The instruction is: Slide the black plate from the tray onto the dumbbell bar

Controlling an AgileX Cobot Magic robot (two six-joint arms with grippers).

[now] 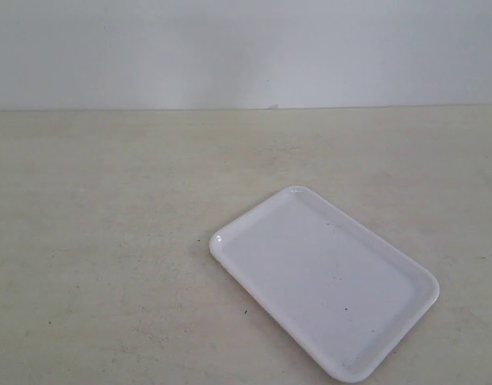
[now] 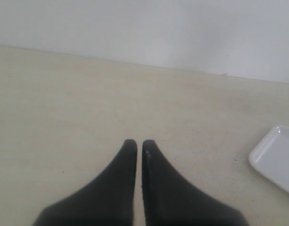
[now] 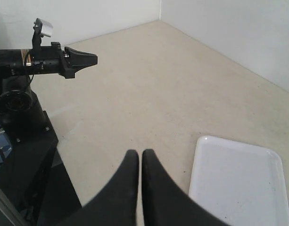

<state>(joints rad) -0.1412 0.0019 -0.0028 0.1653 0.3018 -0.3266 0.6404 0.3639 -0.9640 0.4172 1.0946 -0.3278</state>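
The white tray (image 1: 326, 281) lies on the beige table at the lower right of the exterior view, and nothing rests on it. The black plate and the dumbbell bar are out of view in every frame. No arm shows in the exterior view. My left gripper (image 2: 139, 143) is shut with nothing between its fingers, above bare table, with a corner of the tray (image 2: 276, 157) off to one side. My right gripper (image 3: 138, 153) is also shut and empty, high above the table, with the tray (image 3: 238, 183) below and off to one side. The left gripper (image 3: 90, 60) also shows in the right wrist view, hanging shut above the table.
A plain white wall (image 1: 246, 48) runs along the table's far edge, and a second wall meets it at a corner (image 3: 160, 19). The left arm's black base and cabling (image 3: 21, 141) stand at the table's side.
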